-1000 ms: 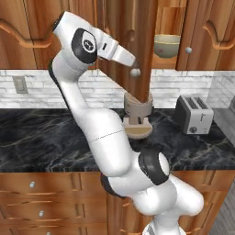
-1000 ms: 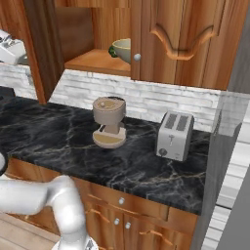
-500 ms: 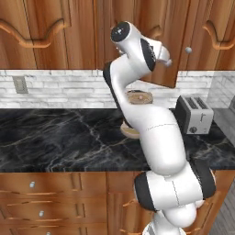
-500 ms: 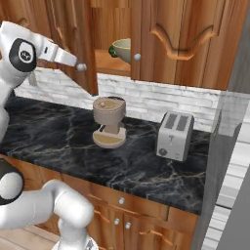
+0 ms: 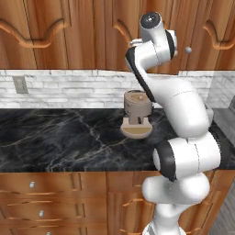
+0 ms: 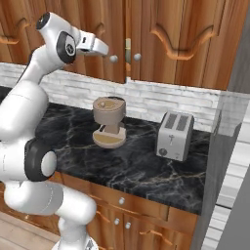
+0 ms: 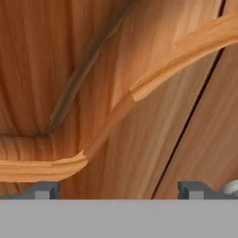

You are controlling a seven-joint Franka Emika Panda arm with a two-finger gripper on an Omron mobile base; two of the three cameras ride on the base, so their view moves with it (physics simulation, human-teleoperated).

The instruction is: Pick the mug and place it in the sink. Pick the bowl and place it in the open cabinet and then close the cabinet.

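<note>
1. Left base view: the middle cabinet (image 5: 92, 36) door looks still slightly ajar, so by my reading the closing step is all but done. Mug and sink are out of sight here, so that step can't be checked.
2. Right base view: the pincer (image 6: 100, 48) sits by the door knob (image 6: 113, 58), holding nothing. A toaster (image 6: 175, 135) stands on the tabletop (image 6: 161, 171).
3. Hand view: door moulding up close — fingertips (image 7: 42, 190) spread wide apart.
4. No brand or writing is readable.
</note>
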